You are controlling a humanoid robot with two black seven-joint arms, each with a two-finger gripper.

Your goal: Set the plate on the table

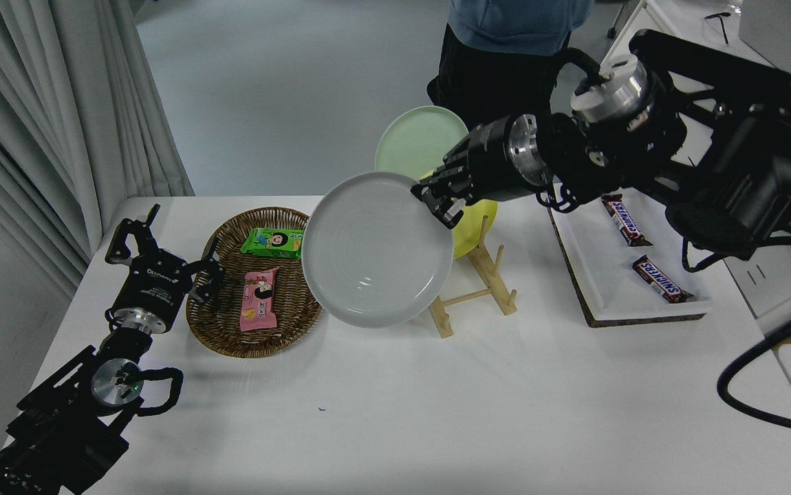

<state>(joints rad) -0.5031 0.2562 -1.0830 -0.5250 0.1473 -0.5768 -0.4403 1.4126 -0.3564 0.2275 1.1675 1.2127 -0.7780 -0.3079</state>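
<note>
The light-grey plate [376, 258] hangs tilted in the air above the white table [437, 412], in front of the wooden rack and overlapping the basket's right edge. My right gripper [435, 199] is shut on the plate's upper right rim. My left gripper [161, 244] is parked open at the lower left, beside the basket.
A wooden plate rack [474, 289] holds a yellow plate [471, 223] and a pale green plate [417, 143] behind it. A wicker basket [230, 330] holds two snack packs. A white tray [595, 275] with two candy bars stands at the right. A person [505, 41] stands at the far side.
</note>
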